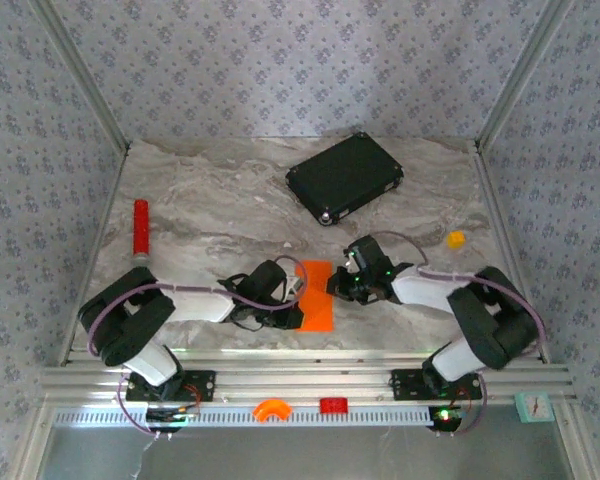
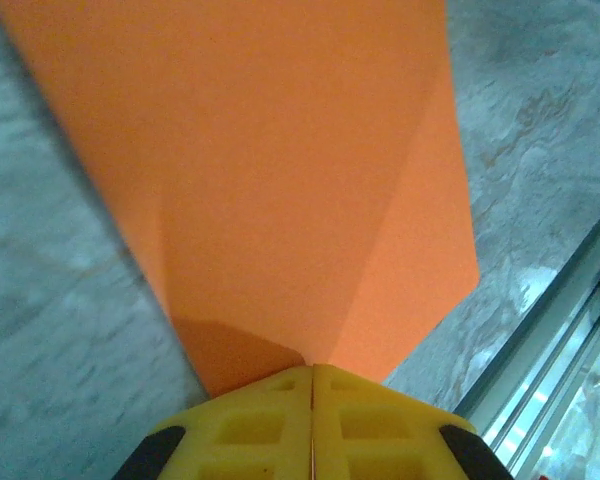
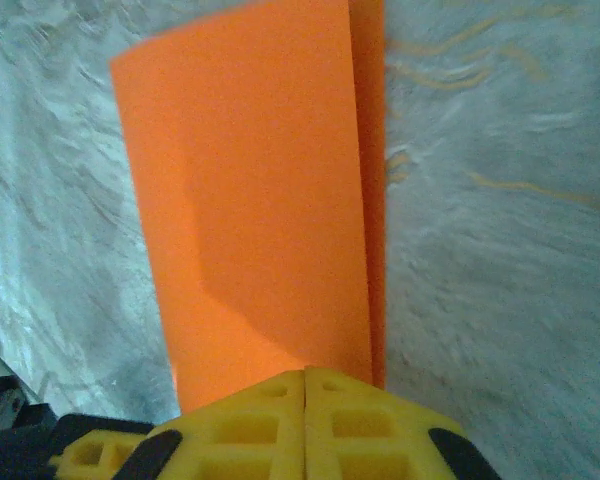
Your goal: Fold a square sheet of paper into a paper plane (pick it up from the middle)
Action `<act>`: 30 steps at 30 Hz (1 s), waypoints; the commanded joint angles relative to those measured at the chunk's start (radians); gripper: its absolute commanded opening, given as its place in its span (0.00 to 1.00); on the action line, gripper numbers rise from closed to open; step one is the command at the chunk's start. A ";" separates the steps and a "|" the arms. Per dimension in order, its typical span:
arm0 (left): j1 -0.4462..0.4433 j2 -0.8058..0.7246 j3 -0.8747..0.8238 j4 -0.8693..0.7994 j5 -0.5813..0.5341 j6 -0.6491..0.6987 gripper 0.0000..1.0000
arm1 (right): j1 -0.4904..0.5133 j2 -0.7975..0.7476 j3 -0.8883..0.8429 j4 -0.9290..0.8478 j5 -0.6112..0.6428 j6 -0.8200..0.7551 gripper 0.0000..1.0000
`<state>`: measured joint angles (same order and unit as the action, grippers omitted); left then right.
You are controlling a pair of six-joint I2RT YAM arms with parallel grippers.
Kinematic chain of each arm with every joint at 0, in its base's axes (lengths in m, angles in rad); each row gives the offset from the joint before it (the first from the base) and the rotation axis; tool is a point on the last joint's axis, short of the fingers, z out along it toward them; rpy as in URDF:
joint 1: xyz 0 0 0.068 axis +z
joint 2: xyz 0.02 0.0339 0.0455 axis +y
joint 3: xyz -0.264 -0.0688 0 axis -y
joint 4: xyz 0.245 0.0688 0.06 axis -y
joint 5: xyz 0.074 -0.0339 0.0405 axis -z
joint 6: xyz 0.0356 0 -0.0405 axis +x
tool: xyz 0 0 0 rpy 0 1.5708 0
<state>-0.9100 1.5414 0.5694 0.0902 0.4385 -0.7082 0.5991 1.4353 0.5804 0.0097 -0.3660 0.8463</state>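
The square sheet of paper (image 1: pixel 317 296), bright orange, is folded into a narrow strip near the table's front edge, between my two grippers. My left gripper (image 1: pixel 300 293) reaches it from the left. In the left wrist view its yellow jaws (image 2: pixel 311 368) are shut, a crease of the paper (image 2: pixel 280 180) runs straight into their seam, and the sheet stands lifted off the table there. My right gripper (image 1: pixel 332 285) meets the strip from the right. Its jaws (image 3: pixel 305 372) are shut with the tips over the paper (image 3: pixel 260 200), whose folded edge runs past them.
A black flat case (image 1: pixel 345 177) lies at the back. A red cylinder (image 1: pixel 140 227) stands at the left and a small yellow lump (image 1: pixel 456 239) at the right. The aluminium rail (image 1: pixel 300 380) runs just in front of the paper. Tent walls close in the sides.
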 commanded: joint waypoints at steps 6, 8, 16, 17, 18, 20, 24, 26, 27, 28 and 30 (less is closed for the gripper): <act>0.035 -0.125 0.043 -0.068 -0.067 -0.025 0.12 | -0.052 -0.359 -0.108 -0.285 0.162 -0.004 0.30; 0.061 -0.126 0.047 -0.060 -0.050 -0.037 0.12 | -0.052 -0.433 -0.154 -0.290 0.151 0.018 0.37; 0.120 -0.170 0.014 -0.060 -0.051 -0.144 0.12 | -0.002 -0.569 -0.227 -0.295 0.089 0.098 0.55; 0.120 -0.178 0.013 -0.063 -0.052 -0.155 0.12 | 0.018 -0.565 -0.218 -0.319 0.098 0.099 0.56; 0.119 -0.187 0.009 -0.059 -0.049 -0.167 0.12 | 0.044 -0.560 -0.206 -0.338 0.115 0.100 0.57; 0.120 -0.211 0.000 -0.058 -0.050 -0.180 0.12 | 0.093 -0.550 -0.195 -0.366 0.150 0.097 0.57; 0.121 -0.279 -0.017 -0.085 -0.075 -0.192 0.12 | 0.165 -0.542 -0.184 -0.400 0.211 0.141 0.58; 0.126 -0.310 -0.022 -0.104 -0.078 -0.190 0.12 | 0.194 -0.550 -0.187 -0.409 0.236 0.171 0.58; 0.129 -0.325 -0.021 -0.118 -0.078 -0.188 0.12 | 0.210 -0.557 -0.192 -0.410 0.253 0.187 0.58; 0.132 -0.334 -0.020 -0.131 -0.078 -0.186 0.12 | 0.222 -0.564 -0.196 -0.410 0.266 0.200 0.58; 0.140 -0.359 -0.019 -0.152 -0.074 -0.186 0.12 | 0.242 -0.577 -0.202 -0.410 0.268 0.217 0.58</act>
<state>-0.7830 1.2182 0.5529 -0.0090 0.3725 -0.8848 0.8162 0.8810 0.3653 -0.3584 -0.1520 1.0050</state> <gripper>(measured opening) 0.120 0.582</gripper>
